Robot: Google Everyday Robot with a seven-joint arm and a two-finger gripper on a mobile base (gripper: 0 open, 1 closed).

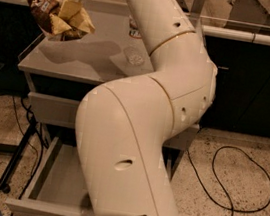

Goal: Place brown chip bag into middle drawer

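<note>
My gripper (68, 5) is at the top left, above the left end of the cabinet top, and is shut on the brown chip bag (43, 4). The bag hangs in the air, with its dark brown lettered part to the left and its crumpled pale yellow part (71, 19) to the right. The middle drawer (57, 182) is pulled open at the bottom left, below the cabinet, and its grey floor is bare. My arm hides the drawer's right half.
The grey cabinet top (76, 58) carries a clear round cup (134, 57) and a can (133, 29) next to my arm. A closed drawer front (49, 108) sits above the open drawer. A black cable (236, 188) loops on the floor at the right. Black rods (19, 156) lean at the left.
</note>
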